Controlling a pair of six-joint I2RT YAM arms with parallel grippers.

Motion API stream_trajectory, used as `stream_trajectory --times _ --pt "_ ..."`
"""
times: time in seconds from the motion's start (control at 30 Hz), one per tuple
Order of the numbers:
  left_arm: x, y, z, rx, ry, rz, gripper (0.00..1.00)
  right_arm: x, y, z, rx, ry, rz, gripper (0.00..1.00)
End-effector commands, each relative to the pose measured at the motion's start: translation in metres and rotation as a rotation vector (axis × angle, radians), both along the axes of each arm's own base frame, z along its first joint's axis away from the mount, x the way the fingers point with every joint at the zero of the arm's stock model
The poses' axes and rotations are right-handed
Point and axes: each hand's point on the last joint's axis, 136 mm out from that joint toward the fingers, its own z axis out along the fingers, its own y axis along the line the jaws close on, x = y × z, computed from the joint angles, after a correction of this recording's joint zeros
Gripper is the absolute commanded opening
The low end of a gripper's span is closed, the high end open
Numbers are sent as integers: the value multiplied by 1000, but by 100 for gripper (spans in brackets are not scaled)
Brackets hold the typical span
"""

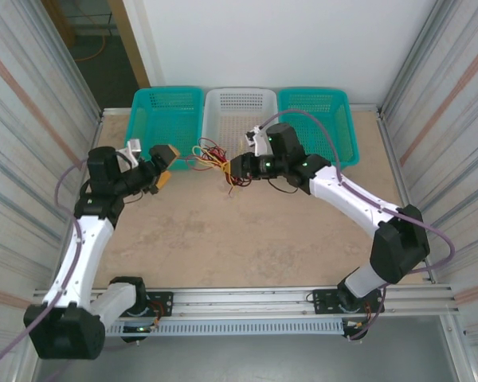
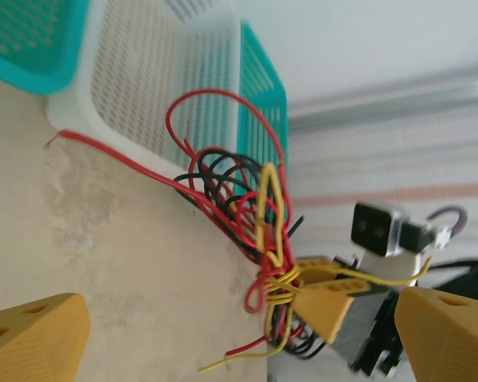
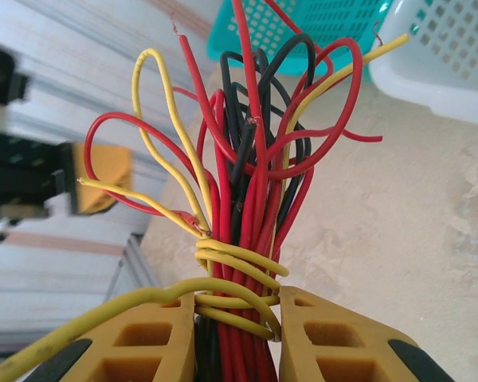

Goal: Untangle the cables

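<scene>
The cables [image 3: 223, 215], light, springy and thin, bunch high above the desk by the white basket [image 1: 239, 107]. The right pincer [image 3: 237, 318] is clamped on their yellow-wrapped waist. The left pincer [image 1: 164, 165] gapes wide, empty; a loose red loop looks the best hold.

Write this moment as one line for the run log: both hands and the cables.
right hand: shut on cables | left hand: open, empty, near cables | cables: tangled, yellow one wound around the rest
</scene>
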Motion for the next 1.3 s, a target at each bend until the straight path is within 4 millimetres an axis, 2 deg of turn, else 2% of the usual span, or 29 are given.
stream_trajectory --times 0.0,0.17,0.3,0.47,0.7,0.73,0.77,0.87,0.9,0.97,1.07,1.13,1.23,1.27 --pt "-11 -33 18 -66 -103 -265 99 -31 4 37 90 -37 180 0" --pt "-11 -65 34 -102 -164 -337 99 -37 8 46 112 -48 215 0" --pt "-7 -82 13 -128 -94 -338 99 -48 20 56 145 -78 270 0" --pt "2 -79 -11 -203 -9 -272 99 -60 34 66 185 -106 327 0" --pt "0 -89 0 -252 -14 -318 97 -62 47 77 219 -132 356 0" --pt "0 -89 2 -255 -19 -317 90 -63 48 77 220 -132 360 0" --pt "0 -89 5 -261 -26 -322 78 -63 49 76 218 -132 361 0" --pt "0 -91 11 -273 -17 -340 36 -62 50 75 219 -128 361 0" --pt "0 -91 13 -277 -18 -345 26 -62 51 74 219 -126 362 0" --pt "0 -91 16 -280 -19 -343 15 -62 51 75 220 -126 362 0" --pt "1 -89 20 -297 -25 -338 9 -62 50 75 218 -127 358 0" --pt "1 -89 25 -303 -32 -339 0 -60 49 73 210 -126 349 0" --pt "1 -88 30 -294 -49 -341 0 -57 45 70 191 -124 323 0" --pt "0 -87 31 -288 -52 -339 0 -53 40 70 170 -133 295 12"
